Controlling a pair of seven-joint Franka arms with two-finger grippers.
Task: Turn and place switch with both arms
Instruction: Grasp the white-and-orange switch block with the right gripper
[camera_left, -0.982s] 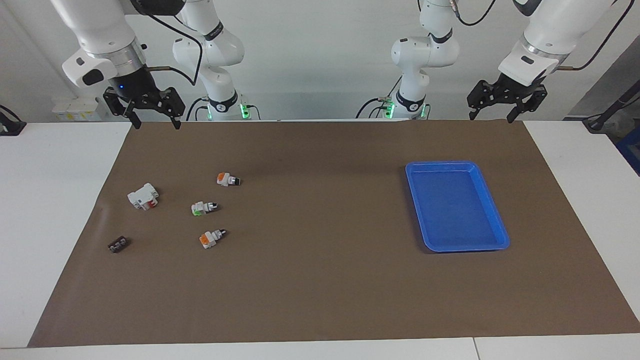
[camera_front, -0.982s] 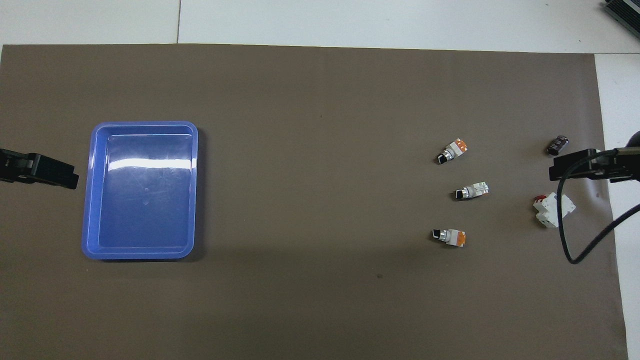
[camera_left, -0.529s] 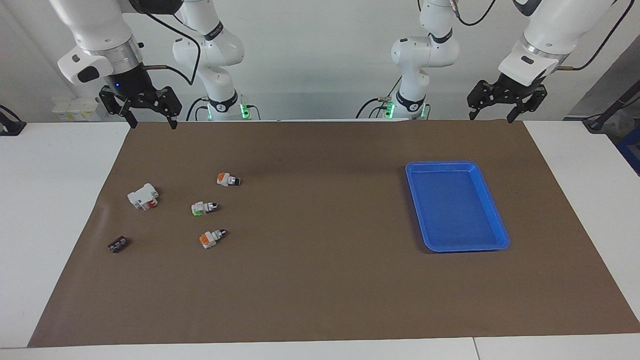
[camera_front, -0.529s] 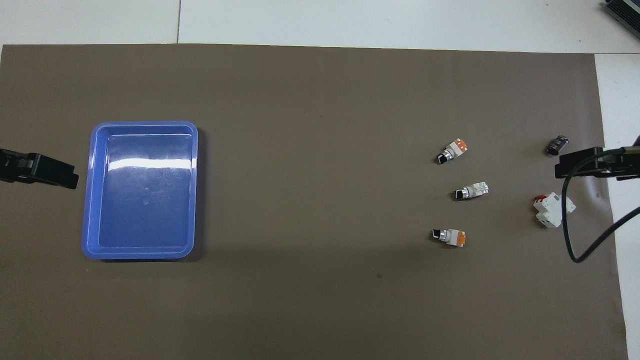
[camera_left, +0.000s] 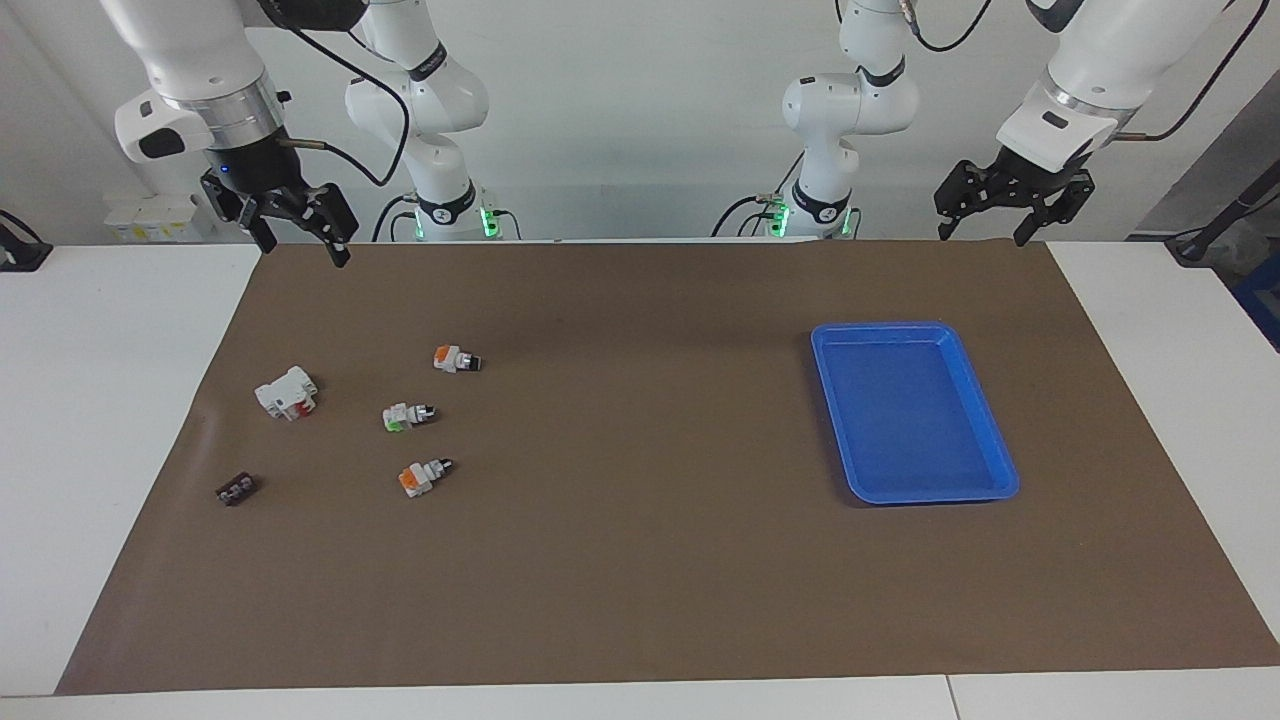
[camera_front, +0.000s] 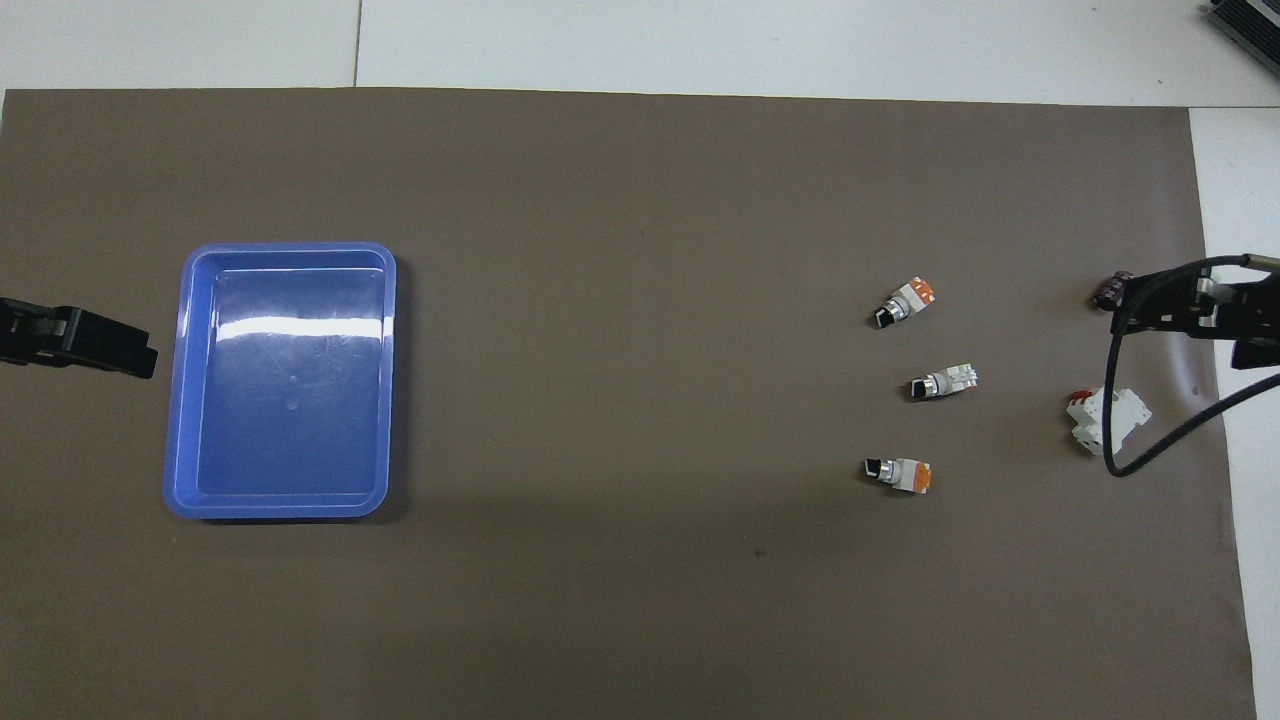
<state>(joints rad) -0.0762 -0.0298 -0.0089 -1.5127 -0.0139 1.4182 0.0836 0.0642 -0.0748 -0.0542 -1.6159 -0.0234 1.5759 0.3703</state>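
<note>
A: Right end effector (camera_left: 298, 240) – black two-finger one on the glossy white right arm – is hanging in the air over the brown paper mat (camera_left: 640, 560), at the right arm's end of the tabletop (camera_left: 90, 420). Fingers are standing apart, nothing between them, touching nothing.

B: Left end effector (camera_left: 983, 233)?

A: Black too, fingers spread wide, empty, waiting over the mat at the left arm's end, off the shallow blue plastic tray (camera_left: 912, 330).

B: Task switch?

A: Small selector switch with white body, orange-red end block and broad black knob (camera_left: 456, 359) is lying on its side on the mat, untouched. It's the nearest to the robots of three switches. The green-ended white switch (camera_left: 407, 415) is sitting just farther out, then the paler orange switch with the thin tip (camera_left: 421, 476).

B: Other stuff?

A: White block with red parts (camera_left: 287, 393) and a small dark connector piece (camera_left: 236, 490), both toward the right arm's end.

B: Change from a second ago?

A: Right end effector has twisted at the wrist and shifted a bit; in the overhead view it's now overlapping the dark piece and its cable is looping higher. Left one isn't moving. Parts and tray are sitting where they were.
</note>
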